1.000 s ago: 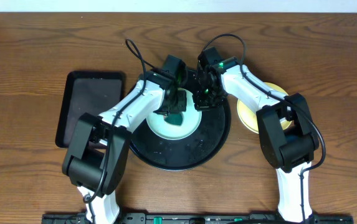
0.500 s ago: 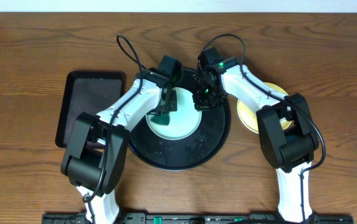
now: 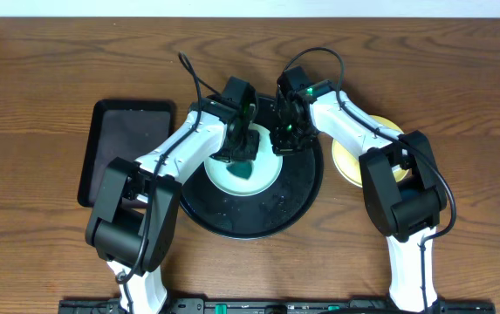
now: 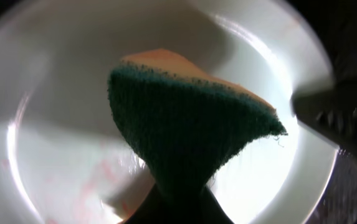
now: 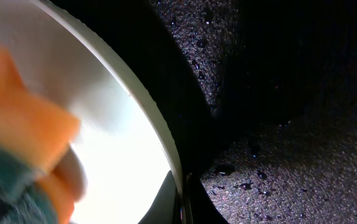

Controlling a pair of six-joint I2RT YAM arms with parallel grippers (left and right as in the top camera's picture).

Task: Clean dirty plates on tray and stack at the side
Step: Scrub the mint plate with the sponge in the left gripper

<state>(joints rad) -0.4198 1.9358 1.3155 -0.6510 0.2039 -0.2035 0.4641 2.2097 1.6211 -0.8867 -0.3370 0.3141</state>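
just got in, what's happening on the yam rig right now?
Mid-scrub. The left gripper is shut on a green-and-orange sponge and holds it on the mint plate lying on the round black tray. Faint red smears show on the plate. The right gripper pinches that plate's right rim, apparently to steady it. A yellow plate sits on the table right of the tray, partly under the right arm.
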